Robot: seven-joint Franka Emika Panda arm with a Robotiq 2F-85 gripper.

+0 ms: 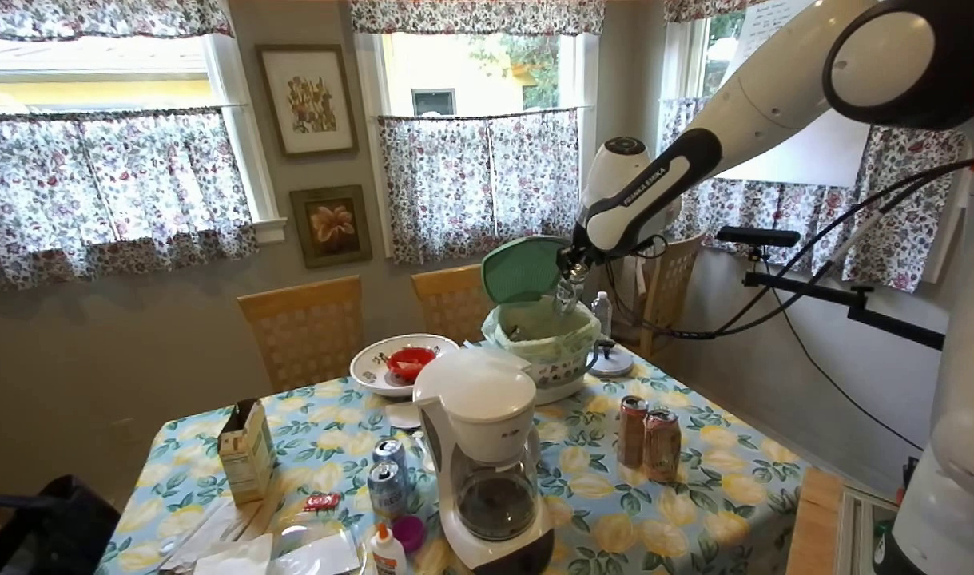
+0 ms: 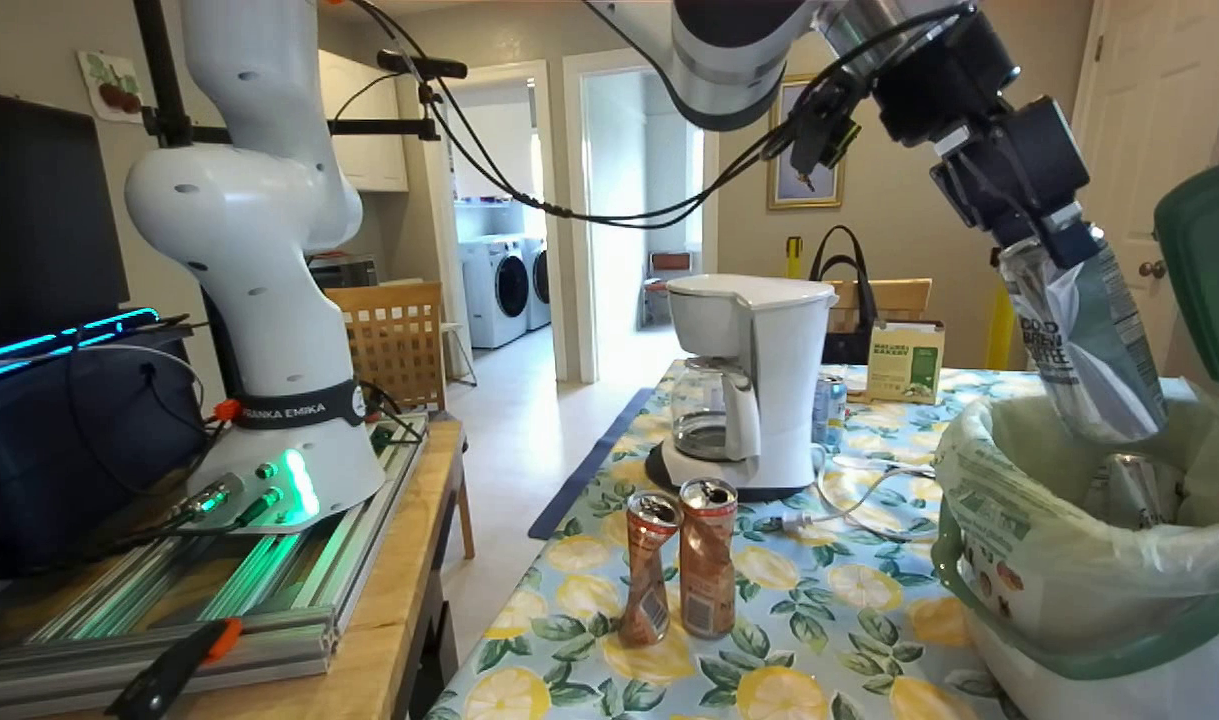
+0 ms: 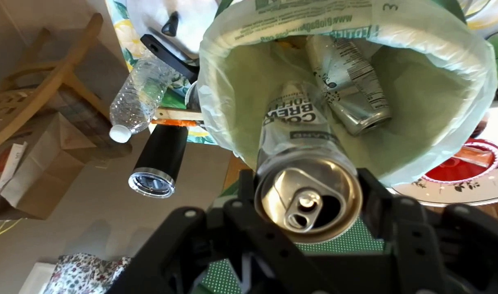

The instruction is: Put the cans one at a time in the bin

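A pale-blue, lemon-printed cloth (image 1: 327, 431) covers the table (image 1: 718, 479). Nearest in an exterior view, towards the near edge, stands a tall white plastic coffee maker (image 1: 479, 399). Left of it are two blue-and-silver cylindrical metal cans (image 1: 387, 489), close together; towards the right edge, two slim orange-brown metal cans (image 1: 661, 447) stand just beside each other, walls buckled. Near the far corner sits the round pale plastic bin (image 1: 562, 391), lined with a pale-green plastic bag (image 2: 1029, 540), its green plastic lid (image 1: 521, 267) raised behind. A silvery metal can (image 3: 349, 83) lies inside. Over the bin's mouth, the black two-fingered gripper (image 3: 307, 181) has its jaws closed round the top of a printed silver-grey metal can (image 2: 1084, 345), which hangs tilted, bottom towards the bag.

Its drink hole is open, so I judge it empty or nearly: light, thin-walled, slippery, easily creased. The hold near the top rim looks sound, as the metal should be stiffest there; parting the jaws should let it drop. The cans on the table likely want the same high, gentle grip. Squeezing the orange-brown ones at their buckled middles could fold them.
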